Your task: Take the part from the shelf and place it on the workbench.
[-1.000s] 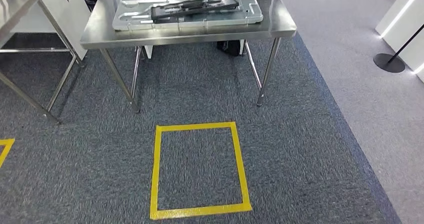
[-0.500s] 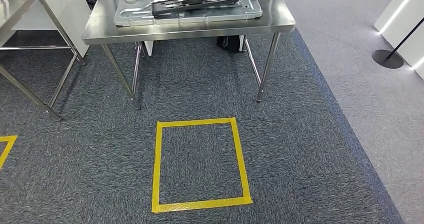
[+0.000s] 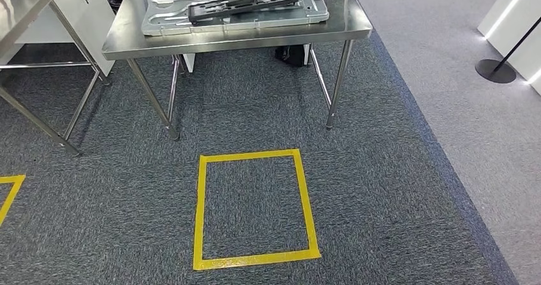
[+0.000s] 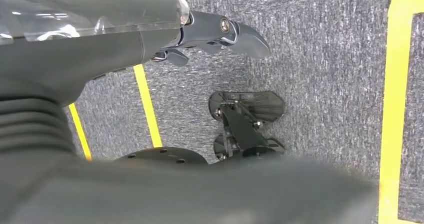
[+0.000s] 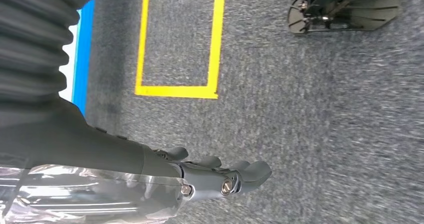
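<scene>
Both hands hung over the carpet (image 3: 383, 170): we saw the left hand (image 4: 210, 33) and right hand (image 5: 210, 176) empty, fingers loosely extended and slightly apart. We found the black part (image 3: 242, 6) lying on a silver tray (image 3: 159, 23) atop the steel workbench (image 3: 344, 27), beyond a yellow tape square (image 3: 200, 208).

Left hand (image 4: 210, 33): dark grey, matte, thick thumb with a rounded lighter grey tip, round silver screw heads at the pivots. Clear glossy plastic cover over the back of the hand, glinting. Behind it a grey ribbed cover (image 4: 30, 124) in soft folds. Right hand (image 5: 220, 176): same dark grey build, rounded fingertips, two silver screws near the thumb base, same clear plastic wrap, grey ribbed cover behind.
</scene>
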